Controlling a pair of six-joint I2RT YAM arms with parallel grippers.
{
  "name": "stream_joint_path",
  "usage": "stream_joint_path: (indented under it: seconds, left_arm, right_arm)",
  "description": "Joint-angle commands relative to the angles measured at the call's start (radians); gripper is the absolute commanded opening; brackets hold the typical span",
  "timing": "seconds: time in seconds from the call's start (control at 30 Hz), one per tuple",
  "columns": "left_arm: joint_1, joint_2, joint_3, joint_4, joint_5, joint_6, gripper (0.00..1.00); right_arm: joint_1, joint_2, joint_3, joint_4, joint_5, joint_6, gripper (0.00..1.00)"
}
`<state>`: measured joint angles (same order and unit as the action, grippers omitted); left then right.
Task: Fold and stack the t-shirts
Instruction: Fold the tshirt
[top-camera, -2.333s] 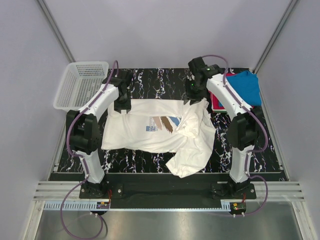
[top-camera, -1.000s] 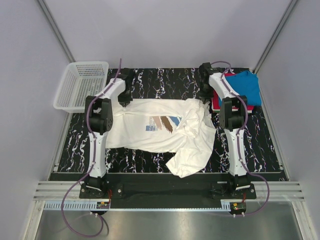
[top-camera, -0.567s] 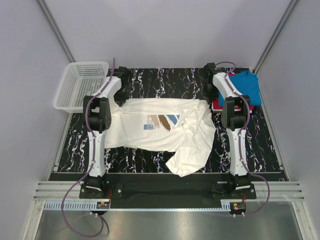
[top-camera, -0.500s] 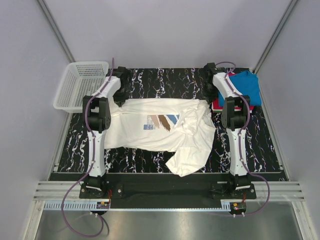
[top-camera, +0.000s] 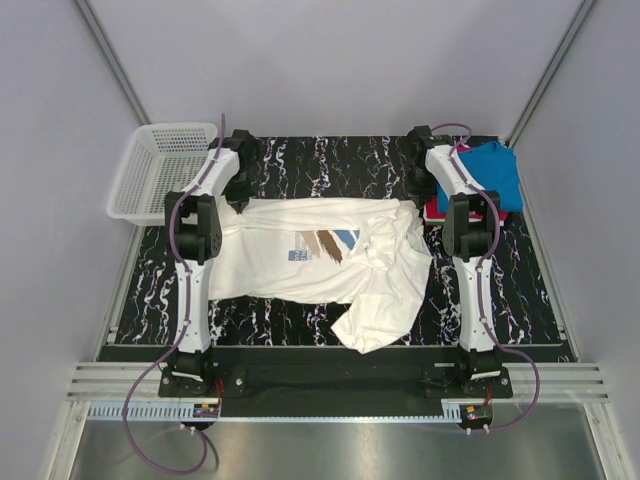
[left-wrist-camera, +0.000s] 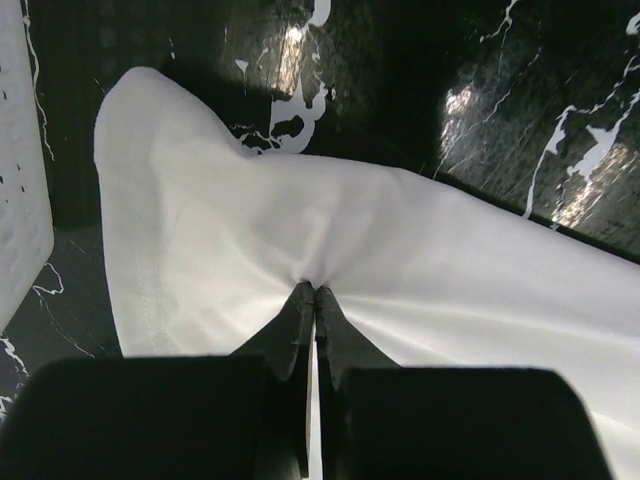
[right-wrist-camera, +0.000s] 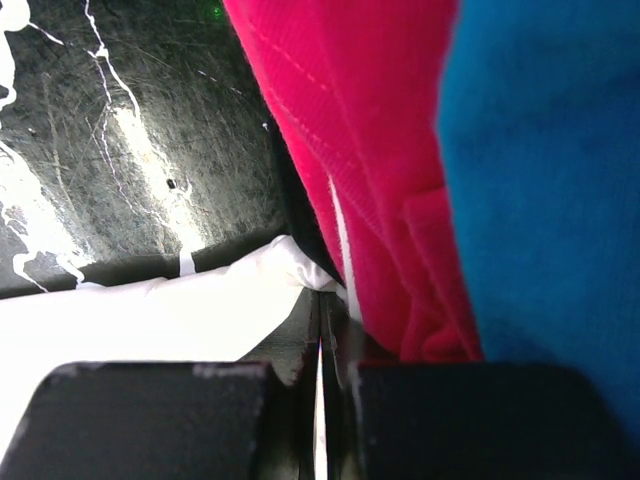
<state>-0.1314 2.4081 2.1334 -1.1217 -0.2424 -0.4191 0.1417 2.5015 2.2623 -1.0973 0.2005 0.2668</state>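
The large white printed t-shirt (top-camera: 300, 260) lies spread on the black marbled table, its right side bunched and trailing toward the near edge. My left gripper (top-camera: 237, 198) is shut on its far left corner (left-wrist-camera: 313, 288), the cloth puckering at the tips. My right gripper (top-camera: 417, 198) is shut on the shirt's far right corner (right-wrist-camera: 322, 290), right beside the red t-shirt (right-wrist-camera: 350, 180) and the blue t-shirt (right-wrist-camera: 540, 160). Those two lie stacked at the table's far right, blue (top-camera: 490, 172) over red (top-camera: 433, 210).
A white mesh basket (top-camera: 160, 170) stands on the table's far left corner; its wall shows at the left wrist view's edge (left-wrist-camera: 20, 200). Grey walls enclose the table (top-camera: 330, 160) on three sides.
Both grippers have moved down and outward, pulling the white shirt's top edge straighter. Both arms are stretched out more than before.
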Motion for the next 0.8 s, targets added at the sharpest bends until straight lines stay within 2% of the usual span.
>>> stream_joint_path:
  seconds: [0.0,0.07,0.13,0.17,0.2,0.23,0.3,0.33,0.57,0.77]
  left_arm:
    - [0.027,0.032,0.091,-0.033,-0.018,0.017,0.0]
    - [0.027,0.048,0.121,-0.035,-0.015,0.019,0.0]
    - [0.029,0.062,0.158,-0.039,0.017,0.028,0.13]
    - [0.029,0.065,0.171,-0.036,0.032,0.034,0.19]
    - [0.029,0.066,0.184,-0.036,0.047,0.042,0.27]
    - [0.029,0.065,0.201,-0.038,0.075,0.043,0.44]
    - [0.029,0.049,0.206,-0.027,0.094,0.049,0.47]
    - [0.029,0.037,0.189,-0.02,0.122,0.052,0.55]
    - [0.029,-0.098,0.073,0.031,0.16,0.066,0.57]
    - [0.03,-0.242,-0.121,0.072,0.131,0.069,0.54]
  right_arm:
    - [-0.037,-0.044,0.031,-0.036,0.082,0.0,0.0]
    - [-0.044,-0.043,0.042,-0.039,0.082,0.0,0.0]
    - [-0.047,-0.039,0.057,-0.044,0.08,-0.001,0.0]
    - [-0.05,-0.039,0.062,-0.044,0.079,-0.001,0.04]
    - [-0.05,-0.039,0.066,-0.045,0.073,-0.003,0.14]
    - [-0.051,-0.043,0.074,-0.046,0.068,-0.003,0.15]
    - [-0.053,-0.05,0.082,-0.044,0.042,-0.006,0.17]
    - [-0.05,-0.058,0.091,-0.044,0.03,-0.006,0.18]
    - [-0.05,-0.082,0.22,-0.056,-0.073,0.0,0.19]
    - [-0.05,-0.148,0.246,-0.085,-0.165,0.04,0.17]
